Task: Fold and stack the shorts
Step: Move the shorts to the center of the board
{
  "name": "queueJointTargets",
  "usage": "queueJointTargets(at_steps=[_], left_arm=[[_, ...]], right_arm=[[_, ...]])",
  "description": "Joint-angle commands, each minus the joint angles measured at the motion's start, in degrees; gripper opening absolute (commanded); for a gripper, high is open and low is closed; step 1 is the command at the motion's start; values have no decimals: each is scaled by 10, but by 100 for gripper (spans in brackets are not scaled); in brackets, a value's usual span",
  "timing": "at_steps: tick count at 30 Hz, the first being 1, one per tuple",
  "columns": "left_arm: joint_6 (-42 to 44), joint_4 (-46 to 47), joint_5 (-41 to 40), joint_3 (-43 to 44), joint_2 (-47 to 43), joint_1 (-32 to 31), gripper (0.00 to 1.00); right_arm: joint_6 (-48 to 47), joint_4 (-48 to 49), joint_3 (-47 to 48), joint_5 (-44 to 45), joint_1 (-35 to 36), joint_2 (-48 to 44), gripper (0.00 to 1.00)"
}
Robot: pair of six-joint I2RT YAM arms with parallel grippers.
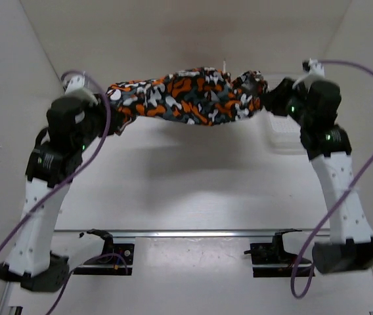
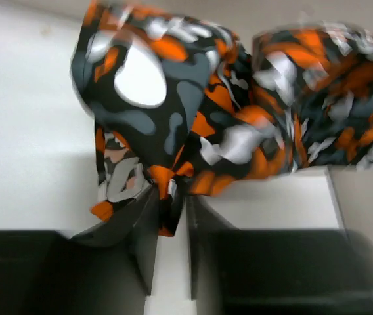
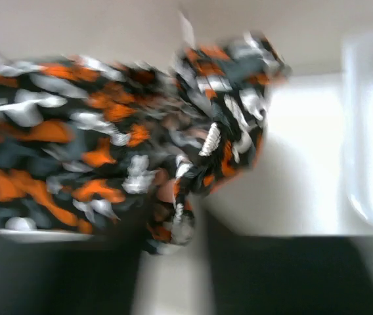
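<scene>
Bench [image 1: 193, 197]: white. Its bare surface lies open between the two arms, from the near rail [image 1: 199, 232] back toward the far side. Pale walls [image 1: 9, 79] close it in on the left and right.

Shorts [image 1: 186, 95]: off the bench, strung in the air between the arms over the far part and bunched into a thick band. The lower edge sags a little mid-span. Their shadow falls on the bench below and no contact shows.

Left arm [image 1: 62, 141] is at the band's left end, right arm [image 1: 321, 118] at its right end.

Basket [image 1: 284, 131]: white mesh, on the bench just beside the right arm and partly hidden by it, under the band's right end.

Left jaws: narrow, pinching a fold of the shorts' edge.

Right jaws: the wrist view is blurred. Bunched fabric sits between them and the band's right end hangs from them, so they are gripping the shorts.
</scene>
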Motion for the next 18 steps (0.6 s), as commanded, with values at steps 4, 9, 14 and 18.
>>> queueJointTargets(at_steps=[4,9,14,18], left_arm=[[-49,0,18,-329,-105,10,100],[-49,-6,13,-323,-79,15,66],[-49,-29,-14,-297,-38,33,10],[-54,-29,-14,-317,-1,58,23]], right_arm=[[-3,49,-348,149,-5,-138,100],[53,22,-346,208,-10,-158,92],[75,-34,-282,190,10,-127,0],[76,-104,-229,183,64,-17,5]])
